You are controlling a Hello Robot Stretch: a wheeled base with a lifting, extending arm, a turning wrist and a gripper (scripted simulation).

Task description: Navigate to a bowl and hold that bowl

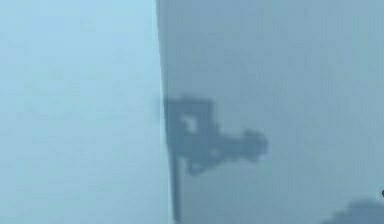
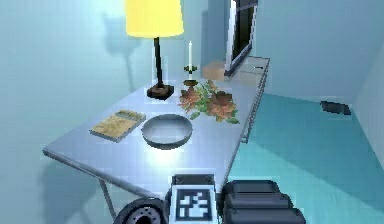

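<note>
The drive to the bowl point(image 2: 167, 131) looked nearly finished; the bowl stood on the table point(image 2: 75, 150), near the middle of its top, with the book point(image 2: 117, 124) just beside it on the arm side view's left and the flowers point(image 2: 210, 102) farther back. The holding part was not done, I judged, because the bowl rested flat on the table; the gripper point(image 2: 140, 213) was low at the picture's bottom edge, left of the white marker point(image 2: 197, 203). Its far end could not be made out, so I could not tell if it held anything, and I could not tell how its fingers stood. What was left, in my opinion, was to bring the arm out over the table and take the bowl.

The bowl was round, shallow and grey, with a smooth wide rim (it seemed like glazed or metal ware); the table had a pale, slightly shiny top on thin legs; the lamp point(image 2: 154, 40) had a yellow shade on a dark slim stem with a square foot; the candle point(image 2: 189, 62) was thin and white. In the forward view a plain pale wall point(image 1: 280, 60) stood close ahead.
</note>
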